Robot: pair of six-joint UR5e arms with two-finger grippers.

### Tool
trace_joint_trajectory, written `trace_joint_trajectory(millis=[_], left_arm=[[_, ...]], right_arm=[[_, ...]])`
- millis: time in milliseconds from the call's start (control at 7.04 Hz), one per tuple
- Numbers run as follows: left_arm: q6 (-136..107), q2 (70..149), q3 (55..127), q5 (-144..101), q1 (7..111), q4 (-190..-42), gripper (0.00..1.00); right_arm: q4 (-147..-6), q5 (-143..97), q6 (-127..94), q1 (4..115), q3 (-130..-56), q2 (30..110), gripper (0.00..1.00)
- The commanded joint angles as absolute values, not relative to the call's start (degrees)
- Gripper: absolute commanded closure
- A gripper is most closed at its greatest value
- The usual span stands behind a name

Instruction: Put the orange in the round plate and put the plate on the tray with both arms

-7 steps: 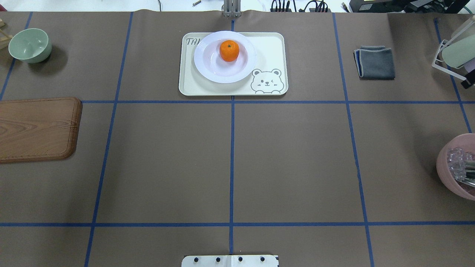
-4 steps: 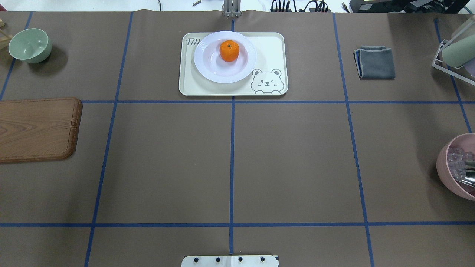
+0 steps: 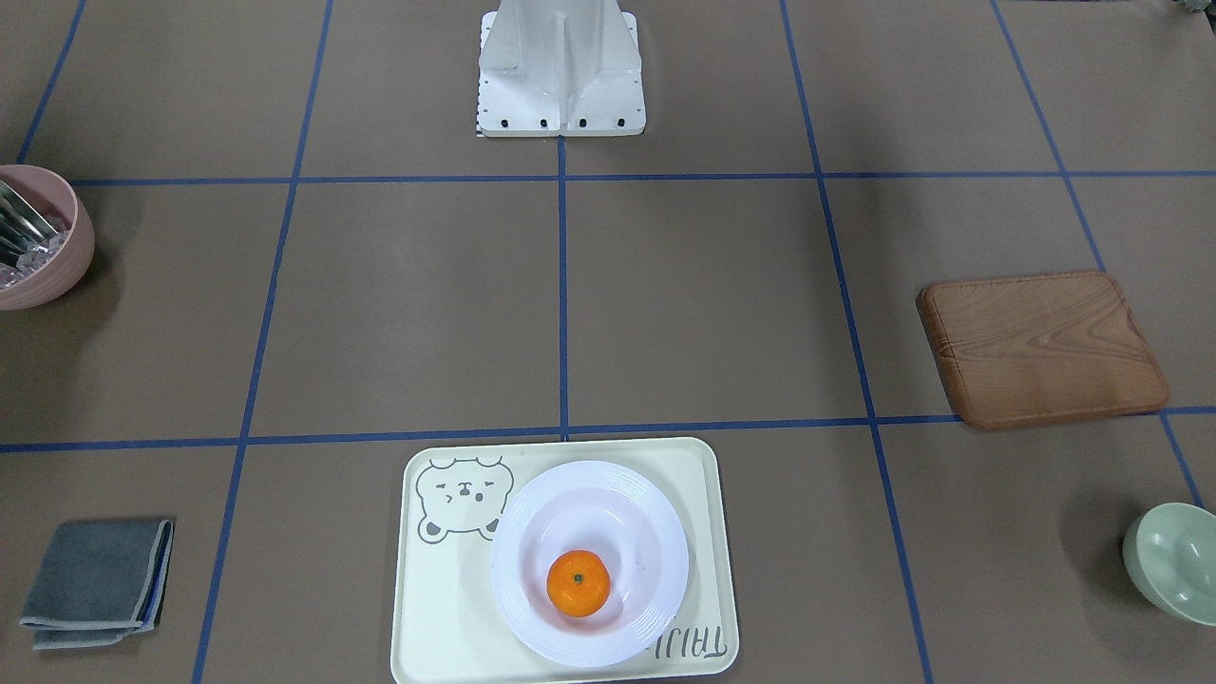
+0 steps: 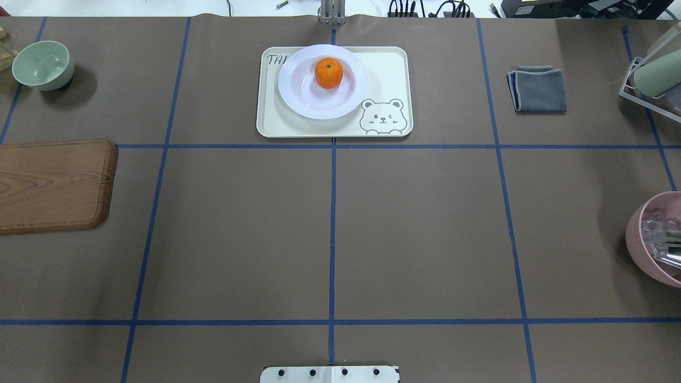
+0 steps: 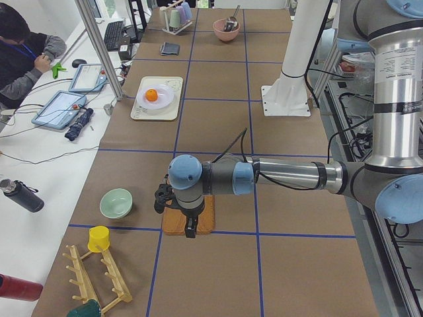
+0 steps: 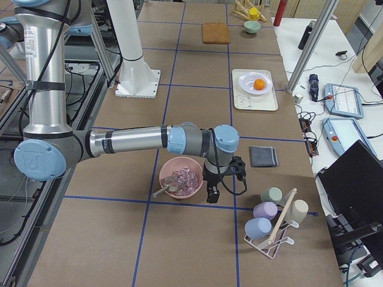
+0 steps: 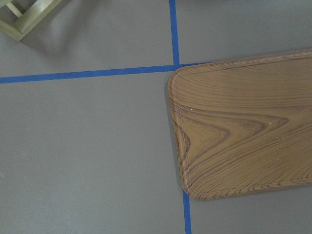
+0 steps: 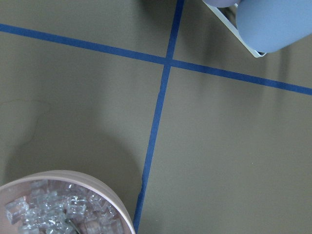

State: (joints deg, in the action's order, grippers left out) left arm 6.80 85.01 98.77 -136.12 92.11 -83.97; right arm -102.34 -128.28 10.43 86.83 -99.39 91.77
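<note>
On the tray [image 4: 385, 74], table's far middle: plate [image 4: 287, 88] lies flat, orange [image 4: 329, 73] in its well | left gripper [image 5: 190, 228] over the wooden board [image 4: 53, 183], right gripper [image 6: 210, 196] beside the pink bowl [image 4: 636, 242], open or closed I cannot tell | plate looks stiff, glossy, slippery, breakable; take opposite rim edges | orange light, may roll.

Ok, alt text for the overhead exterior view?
A small bright-orange mandarin sits in a glossy white round plate, which rests on a cream rectangular bear-print tray at the far middle of the table. A pale green bowl and brown wooden board lie left, a folded grey cloth and pink bowl right.
</note>
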Motion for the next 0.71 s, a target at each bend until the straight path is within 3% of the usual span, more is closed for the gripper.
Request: trace_joint_trajectory(millis=[0,568], left_arm=[[6.59,84.9,98.61,-136.14,92.11,-83.85,0.01],[6.33,84.9,98.53,-135.7,92.11,-83.76,0.01]], right_arm=[[-102.3,-129.02,10.11,86.84,-98.18,92.02,0.0],[-101.87,-129.11,10.99,86.75,-99.31,92.29,0.0]])
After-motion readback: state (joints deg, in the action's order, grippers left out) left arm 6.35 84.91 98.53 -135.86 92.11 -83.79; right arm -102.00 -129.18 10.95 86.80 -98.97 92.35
